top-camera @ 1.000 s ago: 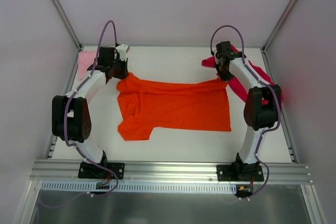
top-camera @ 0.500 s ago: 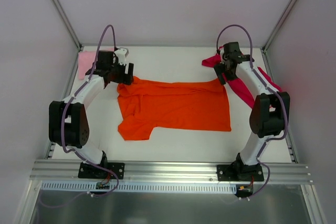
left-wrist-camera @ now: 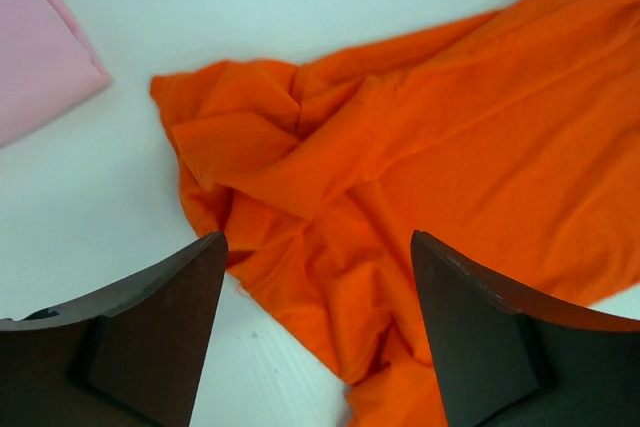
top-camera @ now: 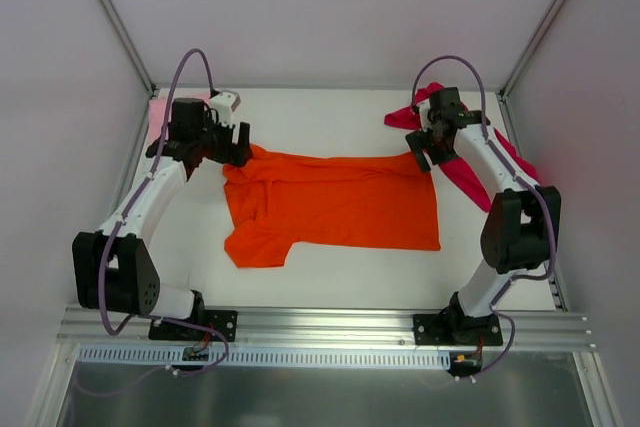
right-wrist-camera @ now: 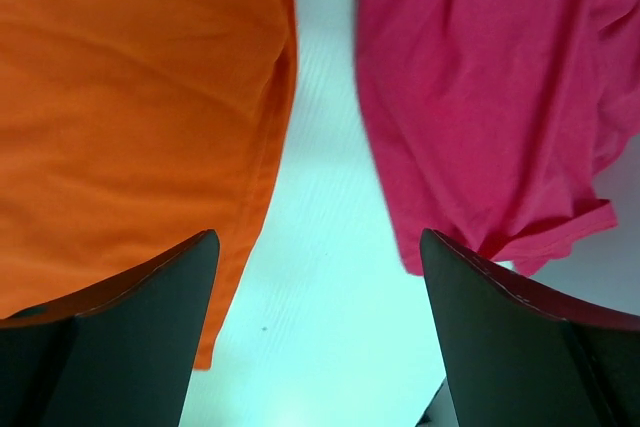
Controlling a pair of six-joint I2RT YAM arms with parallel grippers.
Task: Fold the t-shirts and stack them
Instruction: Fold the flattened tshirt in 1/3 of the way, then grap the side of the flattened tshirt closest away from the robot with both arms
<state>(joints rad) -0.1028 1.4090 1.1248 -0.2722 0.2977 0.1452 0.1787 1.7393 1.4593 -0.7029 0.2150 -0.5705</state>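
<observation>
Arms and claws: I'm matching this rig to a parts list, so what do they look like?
Both the left arm and right arm have white links with bulky black joints, on black base plates. A thin purple cable loops over each wrist. The left claw and right claw each have two dark, wedge-shaped fingers.

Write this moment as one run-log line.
left gripper: open over orange t-shirt | right gripper: open beside magenta t-shirt | pink t-shirt: far left | nothing held

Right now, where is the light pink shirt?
In the top view the light pink t-shirt lies in the far left corner of the table, left of the orange t-shirt and not touching it.
</observation>
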